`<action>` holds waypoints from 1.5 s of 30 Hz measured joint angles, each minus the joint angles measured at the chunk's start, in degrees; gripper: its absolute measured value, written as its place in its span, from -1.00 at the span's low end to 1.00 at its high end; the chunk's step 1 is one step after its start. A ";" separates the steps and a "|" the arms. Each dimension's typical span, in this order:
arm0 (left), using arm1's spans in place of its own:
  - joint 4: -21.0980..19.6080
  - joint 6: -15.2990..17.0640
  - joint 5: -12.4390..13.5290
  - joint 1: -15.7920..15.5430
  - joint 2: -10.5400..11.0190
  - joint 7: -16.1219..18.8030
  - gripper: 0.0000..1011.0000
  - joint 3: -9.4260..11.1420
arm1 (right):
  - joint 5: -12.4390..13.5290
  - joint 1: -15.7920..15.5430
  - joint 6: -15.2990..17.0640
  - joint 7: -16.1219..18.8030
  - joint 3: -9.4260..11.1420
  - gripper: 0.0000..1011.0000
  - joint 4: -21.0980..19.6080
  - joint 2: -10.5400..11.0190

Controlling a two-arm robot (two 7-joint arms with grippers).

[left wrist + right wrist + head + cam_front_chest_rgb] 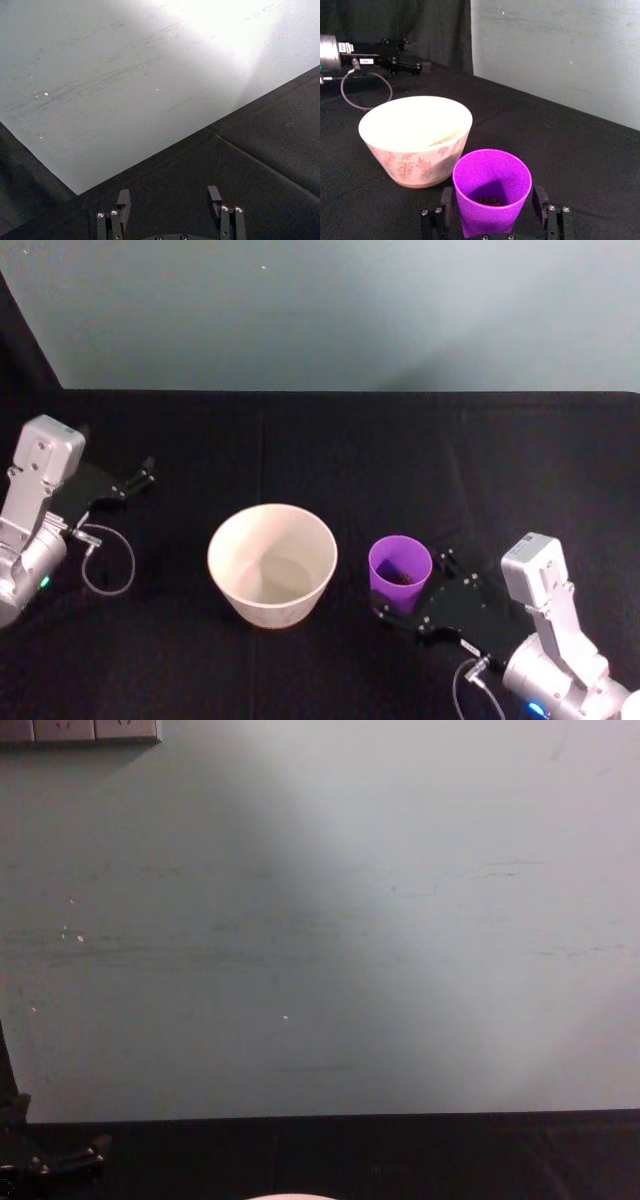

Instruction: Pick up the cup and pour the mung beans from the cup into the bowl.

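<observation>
Now at the grasp: the cup (400, 562) is not yet gripped.
It stands upright on the tabletop (500, 470) just beside the bowl (415, 165), with the right claw (491, 200) straddling its base, fingers apart. Next, likely: close, lift, tip bowlward. The left claw (169, 192) is parked far left, fingers apart.

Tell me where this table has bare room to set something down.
Bare black table runs along the far edge behind the bowl and cup, and between the left gripper and the bowl. Crowded: near right, where the right gripper brackets the cup beside the bowl.
</observation>
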 joint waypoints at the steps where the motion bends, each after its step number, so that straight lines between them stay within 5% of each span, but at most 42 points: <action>1: 0.00 0.00 0.00 0.00 0.00 0.00 0.98 0.00 | -0.03 0.06 -0.20 0.10 0.09 0.98 0.19 -0.23; 22: 0.00 0.00 0.00 0.00 0.00 0.00 0.98 0.00 | -0.01 -0.36 -2.89 3.21 2.21 0.98 2.46 -4.44; 34: 0.00 0.00 0.00 0.00 0.00 0.00 0.98 0.00 | 0.50 -0.75 -3.09 4.98 3.58 0.51 3.28 -6.23; 45: 0.00 0.00 0.00 0.00 0.00 0.00 0.98 0.00 | 0.91 -0.23 -1.41 5.08 5.54 0.43 -0.06 -6.38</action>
